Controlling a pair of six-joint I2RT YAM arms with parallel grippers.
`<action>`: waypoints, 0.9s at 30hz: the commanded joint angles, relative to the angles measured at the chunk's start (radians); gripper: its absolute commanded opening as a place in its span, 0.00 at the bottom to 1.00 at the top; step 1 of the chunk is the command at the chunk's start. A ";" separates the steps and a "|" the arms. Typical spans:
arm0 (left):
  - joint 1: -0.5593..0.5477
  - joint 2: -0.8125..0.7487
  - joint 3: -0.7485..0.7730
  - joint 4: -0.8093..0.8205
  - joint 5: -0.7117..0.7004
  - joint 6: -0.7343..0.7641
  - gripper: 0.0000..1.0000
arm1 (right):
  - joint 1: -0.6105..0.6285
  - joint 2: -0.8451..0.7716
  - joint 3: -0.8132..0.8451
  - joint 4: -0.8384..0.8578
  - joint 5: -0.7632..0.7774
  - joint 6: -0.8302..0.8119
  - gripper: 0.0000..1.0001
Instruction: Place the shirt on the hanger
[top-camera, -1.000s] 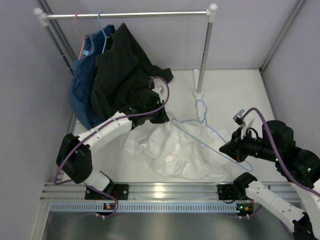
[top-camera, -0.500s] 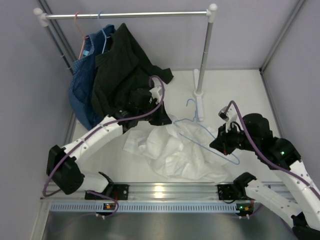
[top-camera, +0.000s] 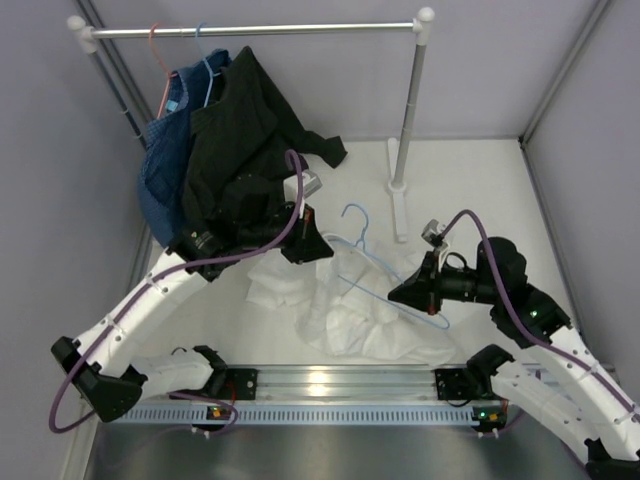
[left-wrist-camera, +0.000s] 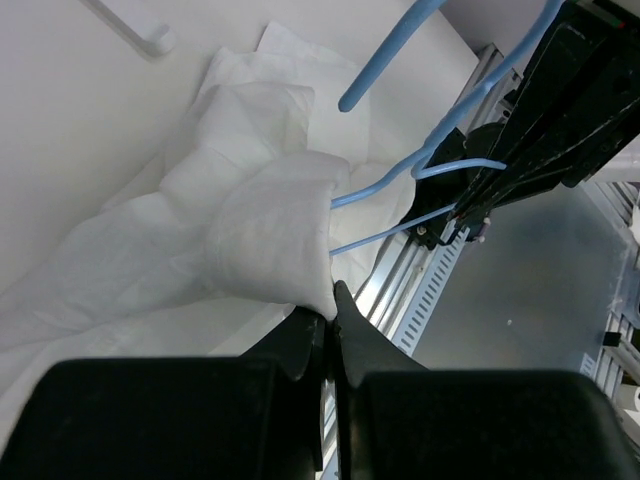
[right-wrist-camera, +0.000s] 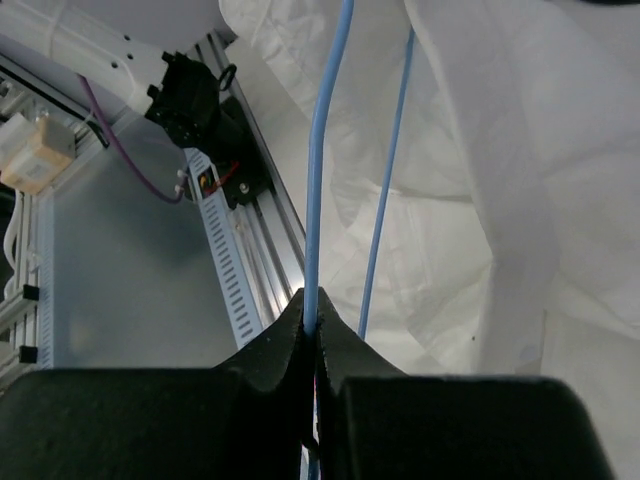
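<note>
The white shirt (top-camera: 350, 305) lies crumpled on the table between the arms. My left gripper (top-camera: 318, 245) is shut on a fold of the shirt (left-wrist-camera: 270, 235) at its far edge and lifts it. My right gripper (top-camera: 398, 293) is shut on a wire of the light-blue hanger (top-camera: 385, 272), holding it tilted above the shirt, with its hook (top-camera: 352, 215) pointing away from me. In the right wrist view the hanger wire (right-wrist-camera: 325, 160) runs up from the closed jaws over the shirt (right-wrist-camera: 520, 180). In the left wrist view the hanger (left-wrist-camera: 420, 165) ends inside the lifted fold.
A clothes rail (top-camera: 250, 30) stands at the back, its post (top-camera: 408, 110) and white foot (top-camera: 398, 205) just beyond the hanger hook. A black garment (top-camera: 240, 140) and a blue denim garment (top-camera: 160, 170) hang at the left, with a pink hanger (top-camera: 157, 60). Grey walls close both sides.
My right gripper has carried the hanger leftward and over the shirt. My left gripper has lifted its fold of shirt higher and the left arm has swung out to the left.
</note>
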 joint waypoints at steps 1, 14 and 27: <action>-0.019 -0.017 0.057 -0.087 -0.020 0.055 0.00 | 0.001 -0.042 -0.048 0.297 -0.020 0.071 0.00; -0.108 -0.037 0.218 -0.246 -0.667 0.043 0.00 | 0.004 0.022 -0.009 0.107 0.044 -0.145 0.00; -0.108 -0.128 0.198 -0.230 -0.288 0.290 0.00 | 0.004 0.284 0.246 -0.086 -0.475 -0.653 0.00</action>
